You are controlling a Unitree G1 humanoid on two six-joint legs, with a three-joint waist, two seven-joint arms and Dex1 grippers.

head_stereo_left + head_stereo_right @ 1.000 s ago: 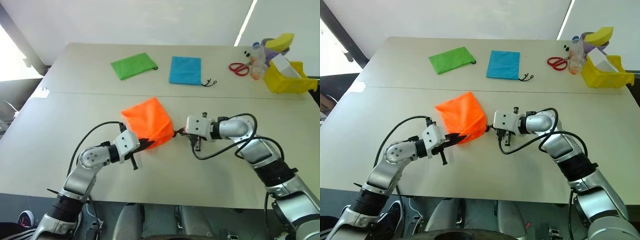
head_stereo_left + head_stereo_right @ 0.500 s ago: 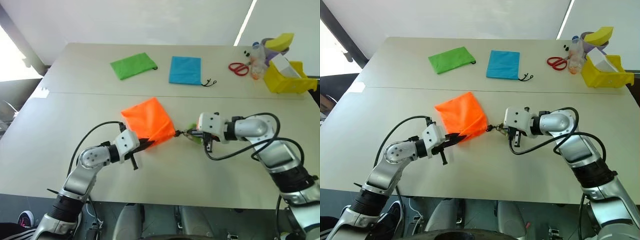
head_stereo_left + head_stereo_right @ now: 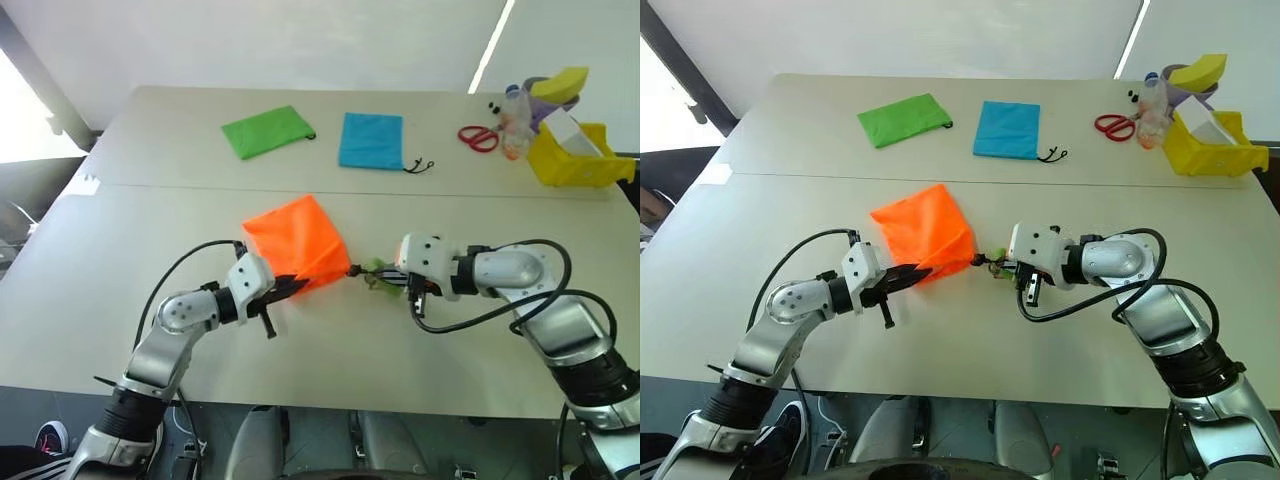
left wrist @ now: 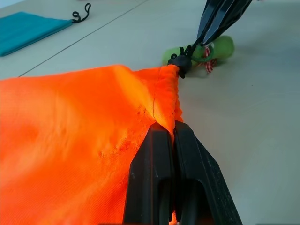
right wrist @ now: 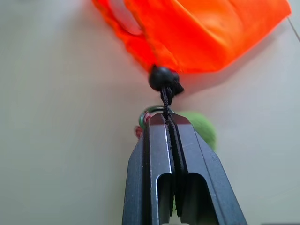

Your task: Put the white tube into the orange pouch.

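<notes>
Orange pouch (image 3: pixel 296 241) lies near centre of table (image 3: pixel 120 260), stretched between both grippers. Left gripper (image 4: pixel 167 136) pinches fabric at pouch's near corner, fingers pressed together on cloth. Right gripper (image 5: pixel 168 123) clamps dark cord (image 5: pixel 166 97) just past black cord stopper (image 5: pixel 162 78) at pouch's gathered mouth; fuzzy green ring (image 3: pixel 1006 270) beside its fingertips. White tube not discernible. Green pouch (image 3: pixel 266 131) and blue pouch (image 3: pixel 371 140) well apart, at far side.

Bright orange pouch (image 3: pixel 297 243), dark cord (image 5: pixel 167 101), fuzzy green ring (image 4: pixel 220 47); green pouch (image 3: pixel 266 131), blue pouch (image 3: pixel 371 140).
</notes>
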